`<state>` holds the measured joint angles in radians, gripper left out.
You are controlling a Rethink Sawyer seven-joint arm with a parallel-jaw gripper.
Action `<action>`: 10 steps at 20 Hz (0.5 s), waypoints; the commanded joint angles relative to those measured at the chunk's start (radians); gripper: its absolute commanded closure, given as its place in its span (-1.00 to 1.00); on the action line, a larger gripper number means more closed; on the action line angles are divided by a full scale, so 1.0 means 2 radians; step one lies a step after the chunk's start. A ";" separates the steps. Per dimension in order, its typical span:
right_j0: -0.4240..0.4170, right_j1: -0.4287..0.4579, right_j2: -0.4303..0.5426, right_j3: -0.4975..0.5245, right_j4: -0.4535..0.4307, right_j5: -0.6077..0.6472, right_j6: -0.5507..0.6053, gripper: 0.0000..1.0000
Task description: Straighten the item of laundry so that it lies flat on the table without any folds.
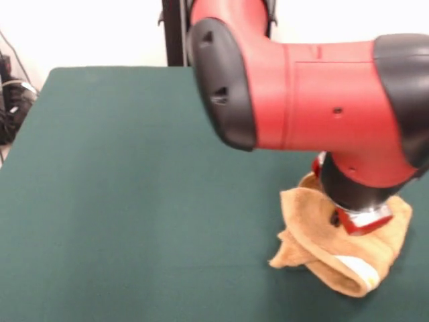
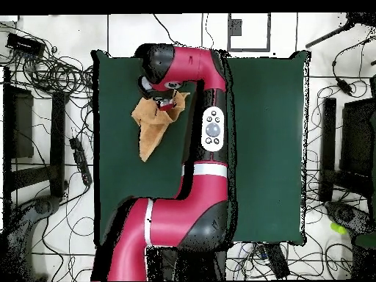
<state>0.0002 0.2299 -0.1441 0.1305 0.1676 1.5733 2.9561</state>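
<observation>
One towel [image 1: 315, 231], one arm [image 1: 315, 100], one table [image 1: 120, 201]. Nearest the front camera, at about four o'clock on the green cloth, the orange-tan towel lies bunched and folded over itself, a white-striped band [image 1: 358, 268] curling along its near edge. Directly above it the gripper [image 1: 355, 215] presses down into the folds; whether it is clenched or released cannot be told. Beyond, the red arm reaches toward twelve o'clock.

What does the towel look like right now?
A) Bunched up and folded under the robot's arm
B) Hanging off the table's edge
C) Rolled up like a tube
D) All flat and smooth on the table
A: the towel sits crumpled with folds on the green table, right under the gripper.
</observation>
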 commanded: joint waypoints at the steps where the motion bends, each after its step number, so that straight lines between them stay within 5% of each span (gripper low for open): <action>1: 0.031 0.043 -0.040 -0.023 0.063 0.034 0.191 1.00; 10: 0.027 0.084 -0.176 -0.033 0.205 -0.016 0.153 1.00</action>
<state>0.0222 0.3283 -0.3434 0.0393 0.4068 1.5736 2.9746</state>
